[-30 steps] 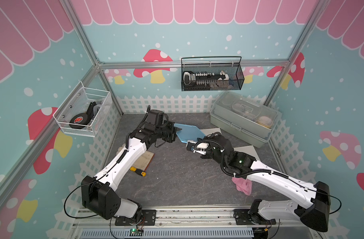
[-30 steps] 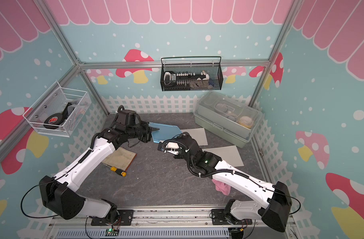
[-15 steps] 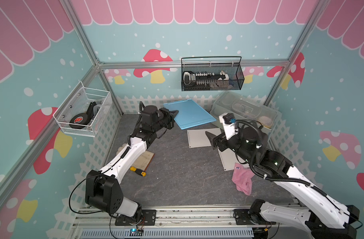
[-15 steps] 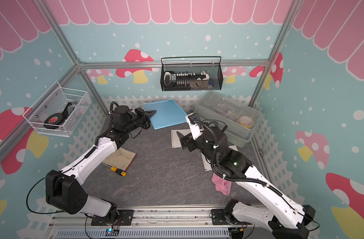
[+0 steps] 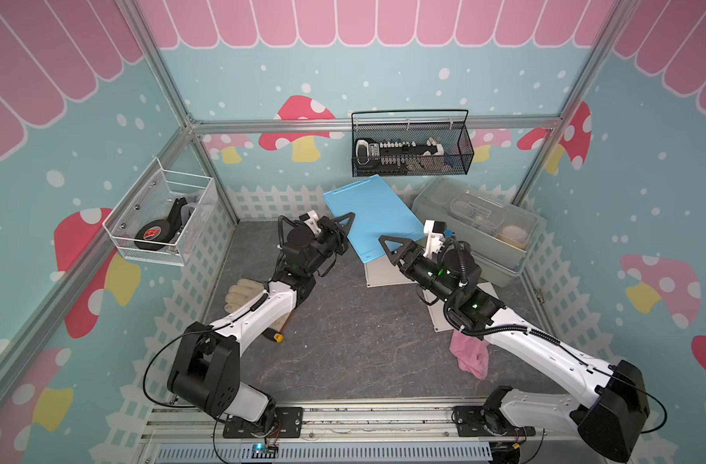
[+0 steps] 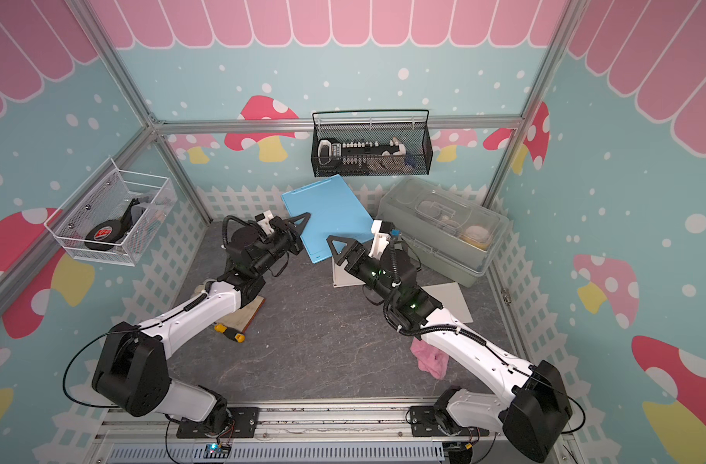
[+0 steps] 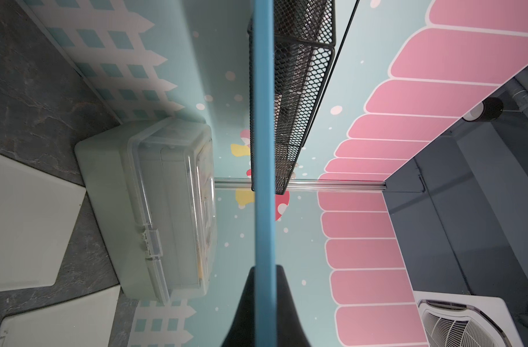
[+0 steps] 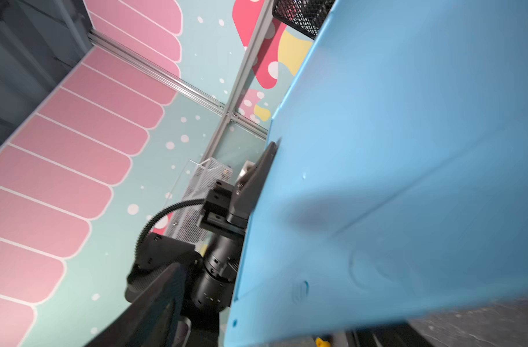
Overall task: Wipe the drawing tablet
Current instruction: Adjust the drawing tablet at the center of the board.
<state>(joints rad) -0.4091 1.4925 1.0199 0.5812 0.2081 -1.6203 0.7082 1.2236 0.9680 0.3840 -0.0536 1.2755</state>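
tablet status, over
Left gripper shut on drawing tablet, held raised and tilted. Right gripper open at its near edge. Pink cloth not picked up yet.

The drawing tablet (image 5: 377, 213) is held tilted above the back of the bench (image 5: 343, 341), its left edge in the left pincer (image 5: 346, 221), with the right pincer (image 5: 391, 246) at its front edge. A wire basket (image 5: 407, 172) hangs behind it and a lidded box (image 5: 483, 249) stands to its right. A cloth (image 5: 469, 355) lies front right.
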